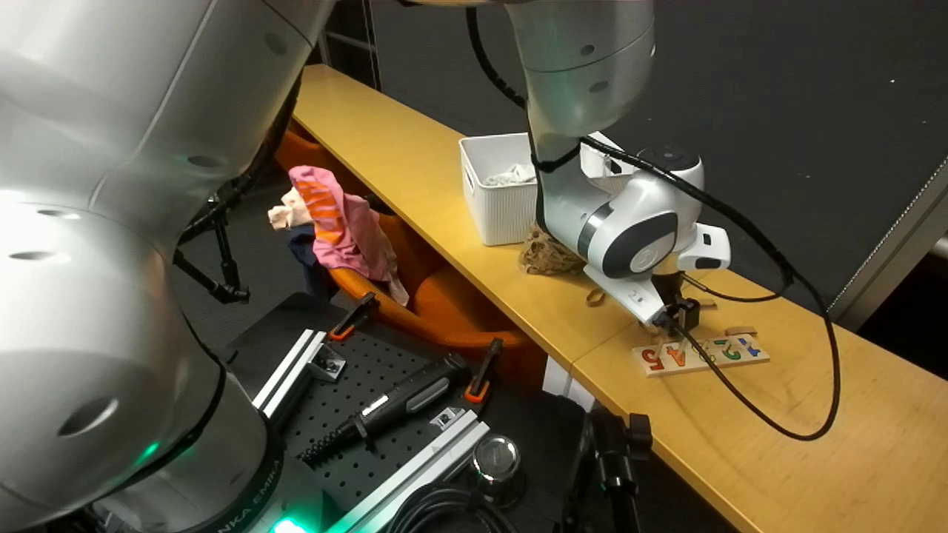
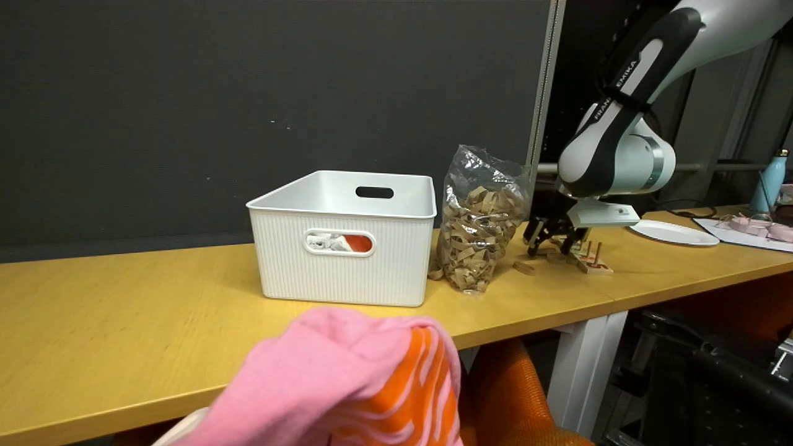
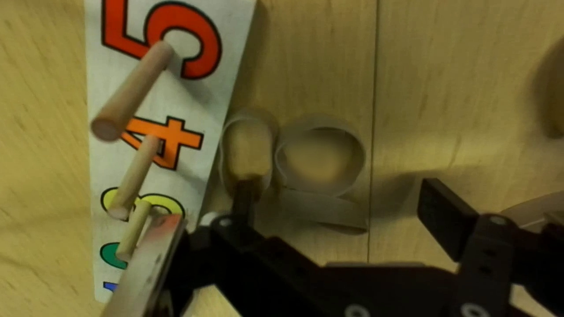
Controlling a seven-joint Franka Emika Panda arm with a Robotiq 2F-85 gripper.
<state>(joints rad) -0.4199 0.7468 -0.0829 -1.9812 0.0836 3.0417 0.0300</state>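
My gripper (image 3: 346, 207) is open with nothing between its fingers, pointing down low over the wooden table; it also shows in both exterior views (image 1: 683, 314) (image 2: 550, 240). In the wrist view its left fingertip overlaps the near end of an oval tan ring (image 3: 224, 165); I cannot tell whether they touch. A round tan ring (image 3: 341, 123) and a ring on its edge (image 3: 324, 210) lie between the fingers' lines. A white number board (image 3: 211, 105) with upright wooden pegs lies left of the gripper in the wrist view; it also shows in both exterior views (image 1: 703, 363) (image 2: 598, 269).
A clear bag of tan rings (image 2: 474, 241) stands beside a white bin (image 2: 341, 279). A loose ring (image 2: 524, 267) lies near the bag. A white plate (image 2: 675, 233) is farther along. Pink cloth (image 1: 344, 222) hangs over an orange chair (image 1: 444, 303). A dark wall (image 2: 248, 124) backs the table.
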